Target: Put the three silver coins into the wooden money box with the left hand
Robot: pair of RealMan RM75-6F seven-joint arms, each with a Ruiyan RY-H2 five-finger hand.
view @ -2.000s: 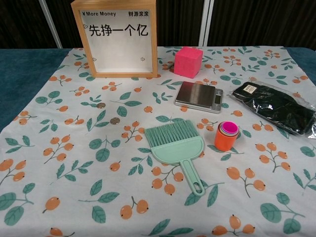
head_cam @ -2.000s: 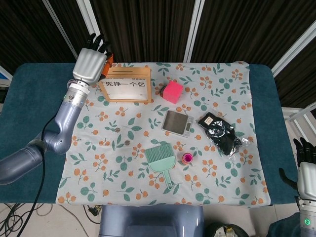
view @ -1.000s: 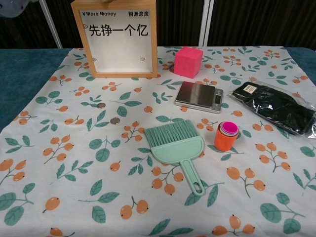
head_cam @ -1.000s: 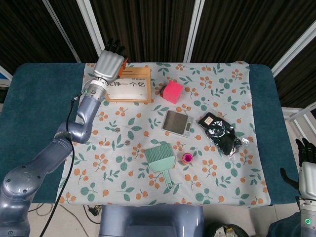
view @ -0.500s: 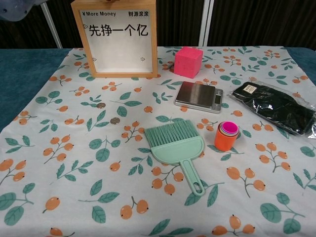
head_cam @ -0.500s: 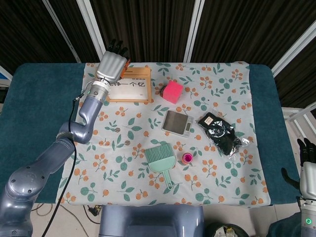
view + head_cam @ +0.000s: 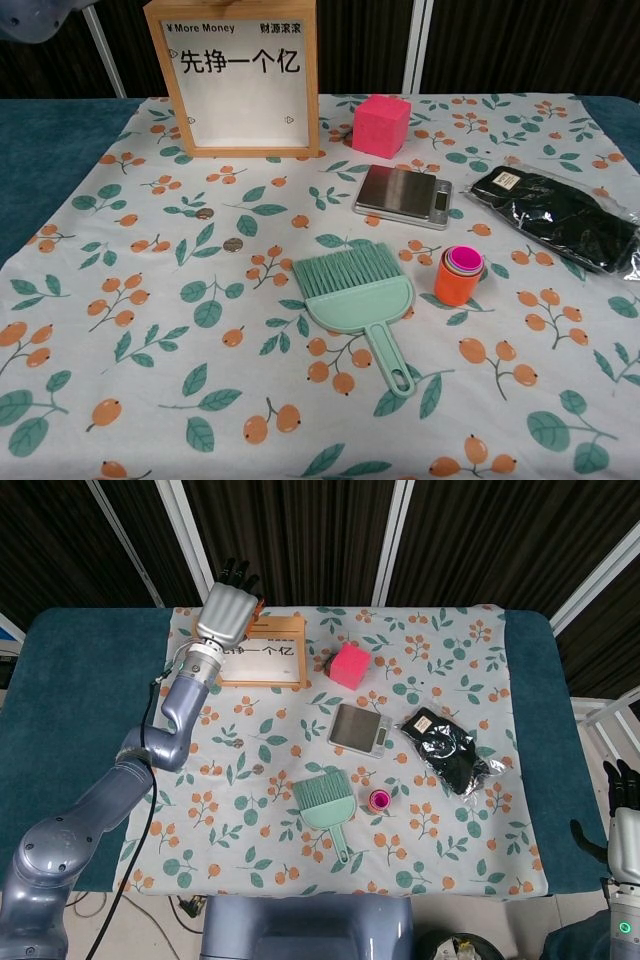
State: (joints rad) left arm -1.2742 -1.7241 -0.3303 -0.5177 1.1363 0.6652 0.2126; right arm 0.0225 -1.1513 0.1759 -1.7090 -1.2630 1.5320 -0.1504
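The wooden money box [image 7: 262, 658] stands upright at the back left of the floral cloth, its white front panel [image 7: 240, 85] printed with black characters. My left hand [image 7: 226, 612] hovers over the box's top left corner, back of the hand toward the head camera and fingers pointing away. What lies under those fingers is hidden. Only a grey bit of that arm [image 7: 30, 15] shows in the chest view. Two silver coins lie on the cloth in front of the box: one coin [image 7: 205, 213] nearer it, the other coin [image 7: 233, 244] closer to me. My right hand [image 7: 624, 825] hangs off the table's right edge, holding nothing.
A pink cube [image 7: 349, 665] sits right of the box. A silver scale [image 7: 360, 730], a black packet [image 7: 448, 748], a green hand brush [image 7: 325, 805] and a stack of orange-pink cups [image 7: 378, 801] occupy the middle and right of the cloth.
Over two seconds my left hand moved right, from beside the box's left end to above its top. In the last half second it barely shifted. The coins stayed put.
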